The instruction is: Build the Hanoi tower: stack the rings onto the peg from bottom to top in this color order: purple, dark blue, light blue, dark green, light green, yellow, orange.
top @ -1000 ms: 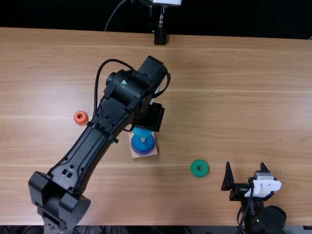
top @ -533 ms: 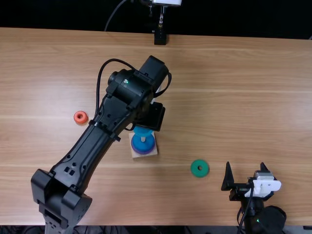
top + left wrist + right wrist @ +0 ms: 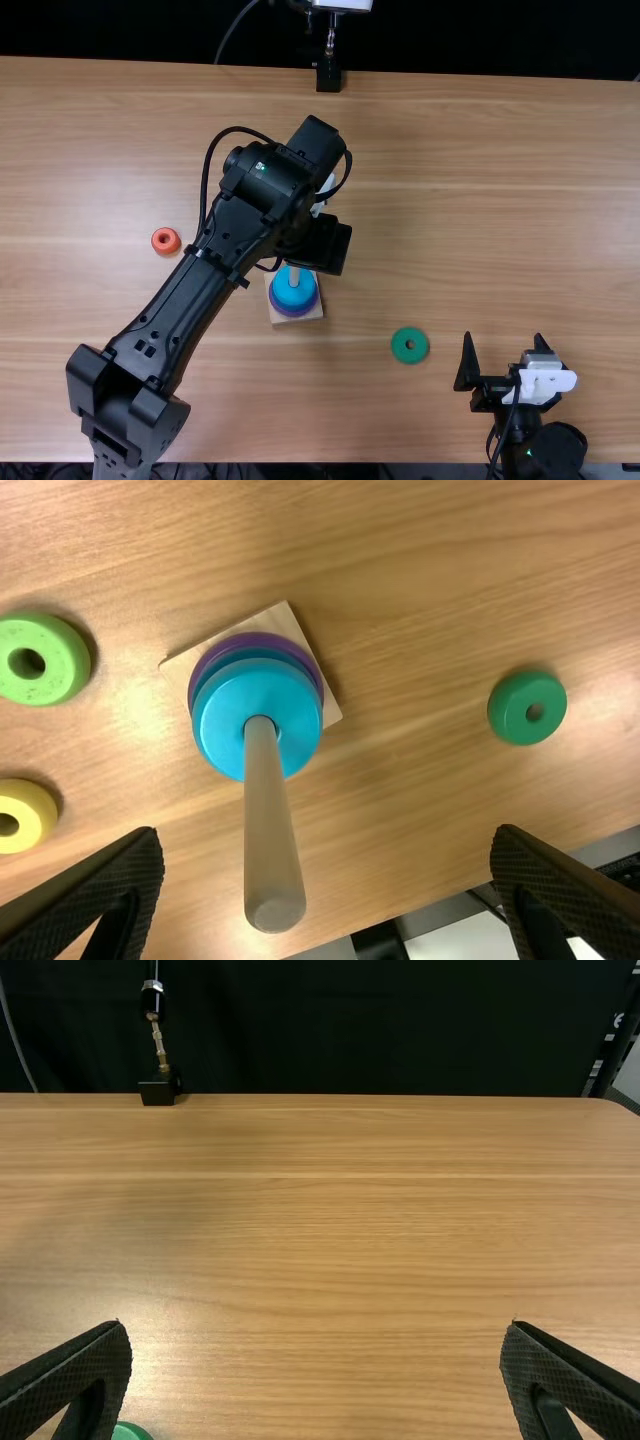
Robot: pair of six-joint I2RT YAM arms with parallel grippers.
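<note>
3/7 done: purple ring, dark blue ring, light blue ring on peg, last one's seating hard to judge; to go, loose on table: dark green ring, light green ring, yellow ring, orange ring; left gripper, right gripper both spread, empty.

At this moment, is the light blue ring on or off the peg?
On: the peg rises through the hole of the light blue ring, which lies over the dark blue ring and purple ring.

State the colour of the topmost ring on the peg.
Light blue ring, seen best in the left wrist view.
</note>
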